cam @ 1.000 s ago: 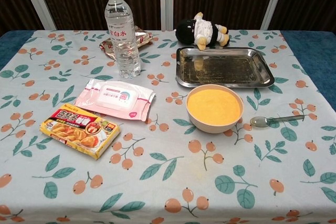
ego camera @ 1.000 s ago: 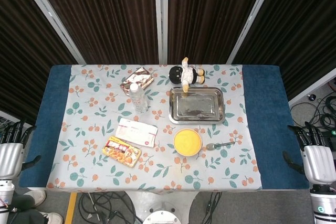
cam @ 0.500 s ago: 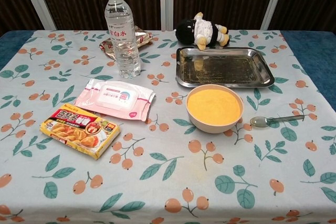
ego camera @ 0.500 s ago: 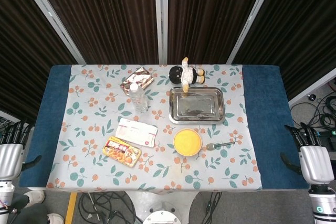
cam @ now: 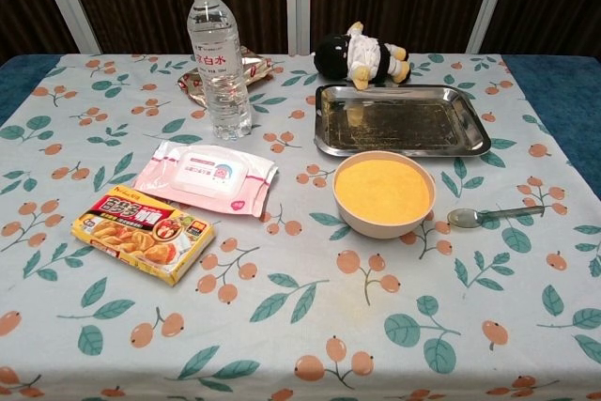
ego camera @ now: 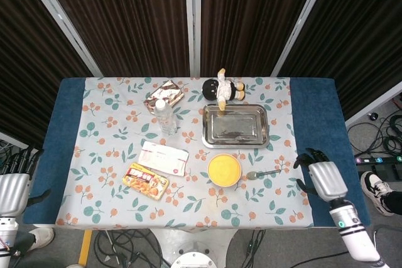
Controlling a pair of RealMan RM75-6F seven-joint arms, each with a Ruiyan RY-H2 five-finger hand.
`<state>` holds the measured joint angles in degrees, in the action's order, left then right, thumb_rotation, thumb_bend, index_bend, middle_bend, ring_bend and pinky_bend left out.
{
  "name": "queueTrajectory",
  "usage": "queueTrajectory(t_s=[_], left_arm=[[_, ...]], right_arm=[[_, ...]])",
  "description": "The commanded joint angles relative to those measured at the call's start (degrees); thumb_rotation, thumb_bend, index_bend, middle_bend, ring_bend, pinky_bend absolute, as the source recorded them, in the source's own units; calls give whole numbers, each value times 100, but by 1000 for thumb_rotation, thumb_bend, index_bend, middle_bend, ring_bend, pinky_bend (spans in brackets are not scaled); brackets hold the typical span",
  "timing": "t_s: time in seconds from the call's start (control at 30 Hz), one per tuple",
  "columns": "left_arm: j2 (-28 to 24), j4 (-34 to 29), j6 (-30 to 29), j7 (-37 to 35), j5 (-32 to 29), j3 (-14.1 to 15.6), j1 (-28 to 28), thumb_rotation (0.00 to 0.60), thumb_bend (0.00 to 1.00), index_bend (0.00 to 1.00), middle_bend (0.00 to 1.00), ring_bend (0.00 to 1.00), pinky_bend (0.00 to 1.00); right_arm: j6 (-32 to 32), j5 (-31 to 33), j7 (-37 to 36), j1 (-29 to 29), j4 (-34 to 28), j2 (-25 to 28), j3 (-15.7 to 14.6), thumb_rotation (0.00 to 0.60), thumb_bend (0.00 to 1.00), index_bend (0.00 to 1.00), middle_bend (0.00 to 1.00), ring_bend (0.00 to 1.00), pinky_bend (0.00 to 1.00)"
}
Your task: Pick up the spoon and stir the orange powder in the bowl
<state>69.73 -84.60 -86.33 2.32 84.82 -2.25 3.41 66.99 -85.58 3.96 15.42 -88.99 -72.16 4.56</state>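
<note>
The right hand point(ego camera: 325, 179), which a moment ago hung off the right edge of the table, has swung inward and now hovers over the blue border of the table point(ego camera: 314, 111), fingers spread and holding nothing. That suggests the reach for the small metal spoon point(cam: 488, 215) has begun. The spoon lies flat on the floral tablecloth point(cam: 300, 326), its bowl end just beside the cream bowl of orange powder point(cam: 384, 192) and its handle pointing toward the approaching hand. Nothing on the table has shifted; the powder looks smooth and unstirred. The left hand point(ego camera: 14, 186) stays low beside the table's left edge, fingers apart and empty. Grasping the thin, flat handle likely calls for a careful pinch.
</note>
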Motion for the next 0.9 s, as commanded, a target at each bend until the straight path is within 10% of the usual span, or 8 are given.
queueTrajectory(t_s=[0.03,0.9], left_arm=[[11,21,17,-29,-19,0,-2,600,91,160,76,92,120],[36,185,151,-326,-67,17,10,600,90,162,76,92,120]], right_arm=[[-662,296,265,457,526,-537,23,600,245,433,287,119,166],[-281,2,962,742,2228,-2078,-289,600,312,440,141,0,0]])
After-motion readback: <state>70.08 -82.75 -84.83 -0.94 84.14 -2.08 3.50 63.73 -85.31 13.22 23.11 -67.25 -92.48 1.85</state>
